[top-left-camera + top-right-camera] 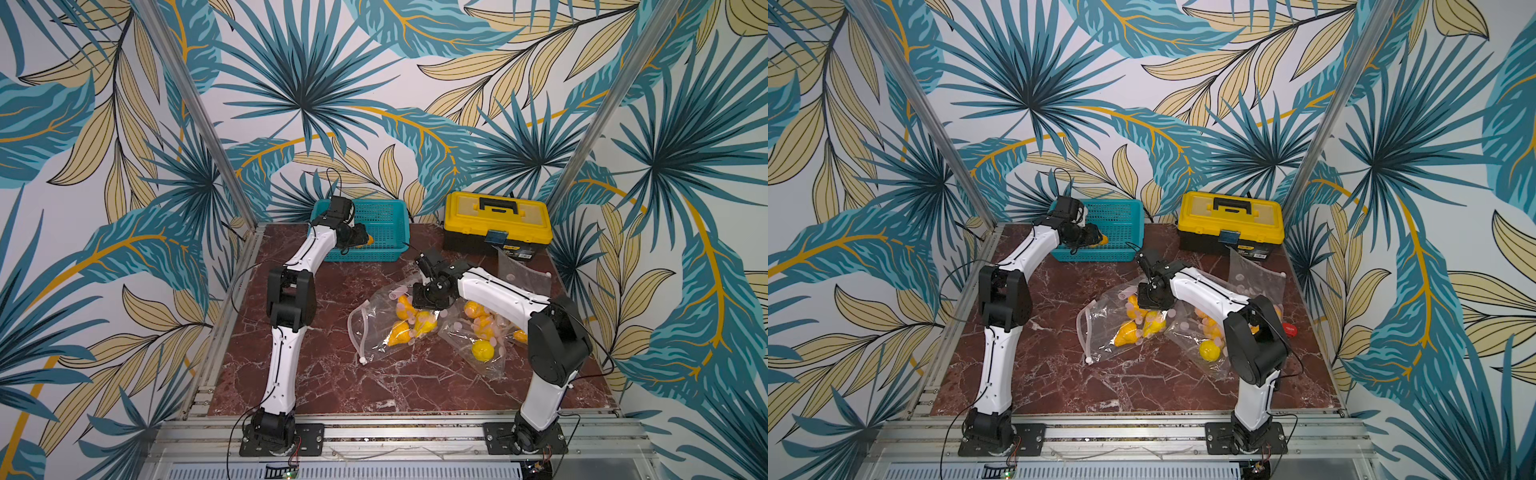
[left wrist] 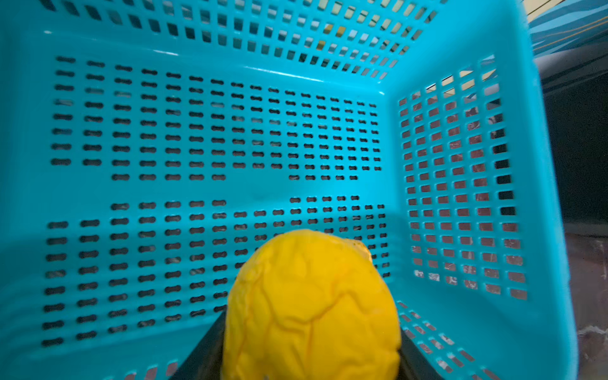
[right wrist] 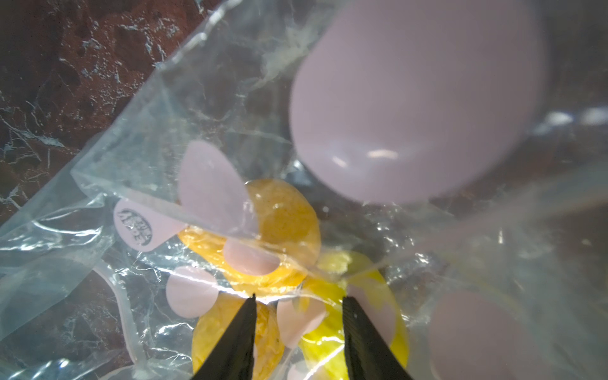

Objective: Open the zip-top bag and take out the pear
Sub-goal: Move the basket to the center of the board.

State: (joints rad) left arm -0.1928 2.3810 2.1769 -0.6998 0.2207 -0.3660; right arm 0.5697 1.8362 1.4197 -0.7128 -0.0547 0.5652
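Pear clamped in left gripper over basket, for drop | right gripper parted, pinning bag to desk

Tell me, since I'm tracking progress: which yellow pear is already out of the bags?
The pear clamped in the left gripper, over the teal basket. The other pears lie inside the clear zip-top bags on the table.

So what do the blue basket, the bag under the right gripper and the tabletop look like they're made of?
Basket: looks like molded plastic, glossy turquoise, with punched slots and soft highlights.
Bag: thin clear plastic film with pale pink dots, judging by its crinkles and glare.
Tabletop: reddish-brown with white veins, like polished marble, possibly a printed laminate.
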